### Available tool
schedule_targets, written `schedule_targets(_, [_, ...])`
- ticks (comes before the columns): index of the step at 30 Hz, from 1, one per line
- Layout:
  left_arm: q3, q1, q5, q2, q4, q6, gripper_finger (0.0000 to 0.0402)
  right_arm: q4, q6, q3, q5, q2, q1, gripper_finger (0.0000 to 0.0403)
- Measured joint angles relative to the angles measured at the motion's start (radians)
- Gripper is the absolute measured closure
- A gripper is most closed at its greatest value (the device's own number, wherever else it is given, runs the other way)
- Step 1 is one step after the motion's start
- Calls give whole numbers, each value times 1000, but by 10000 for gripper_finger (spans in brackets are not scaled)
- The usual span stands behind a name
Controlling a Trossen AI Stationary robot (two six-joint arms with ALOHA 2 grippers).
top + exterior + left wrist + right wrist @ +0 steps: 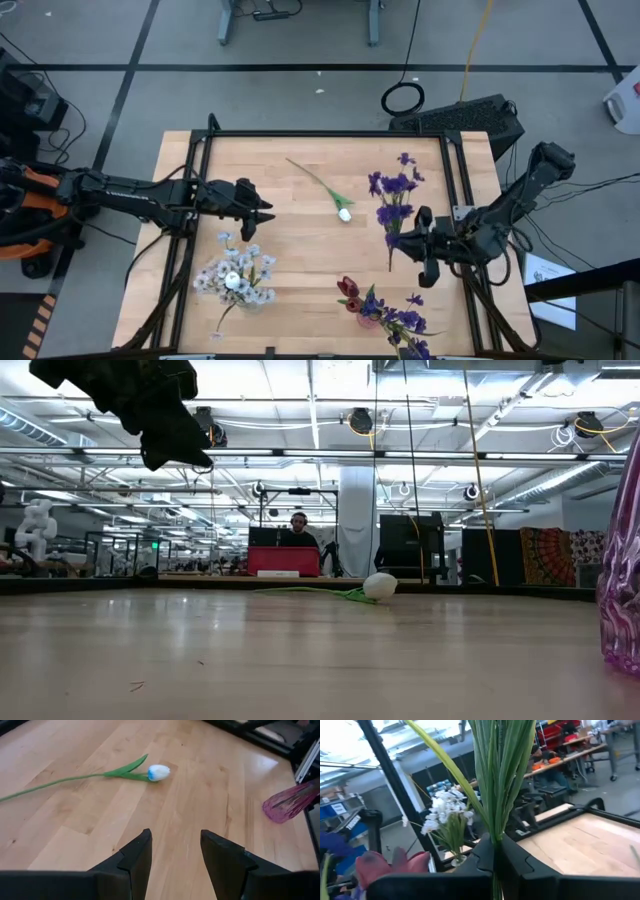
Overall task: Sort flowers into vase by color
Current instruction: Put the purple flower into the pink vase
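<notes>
A white tulip (343,213) lies flat on the table's middle, its green stem running toward the far edge; it also shows in the left wrist view (158,772) and the low view (380,586). My left gripper (262,207) (175,852) hovers open to the tulip's left, raised above the wood (165,430). My right gripper (408,241) (495,852) is shut on a purple sprig (393,186). White blossom clusters (235,278) (444,812) stand in a clear vase. Purple sprigs and dark red tulips (349,290) (375,862) stand in a pink vase (368,318). My right gripper pinches the purple sprig's bundle of green stems and leaves (496,832) between its two fingers. The fingers come level from the table's right and lie across the stems. The blossoms point toward the far edge, and a short stem end (390,263) sticks out on the near side.
A black frame (330,133) runs along the table's far edge and both sides. The pink vase shows in the left wrist view (290,802) and at the low view's right edge (625,580). Bare wood lies between the tulip and the two vases.
</notes>
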Motion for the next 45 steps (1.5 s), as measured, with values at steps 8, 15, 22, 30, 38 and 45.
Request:
schedule_targets(8, [0,0,-2,0,63,1,228,169,15,0,-49,146,2,402])
schedule_targets(15, [0,0,-2,0,63,1,228,343,19,0,-50,272,19,402])
schedule_targets(22, [0,0,-2,0,63,2,228,412,29,0,-37,308,61,402])
schedule_targets(30, [0,0,-2,0,62,1,228,412,29,2,-72,314,71,402])
schedule_targets(38, [0,0,-2,0,62,0,228,412,28,2,-80,360,71,402])
schedule_targets(45, [0,0,-2,0,62,0,228,464,45,2,-80,400,71,402])
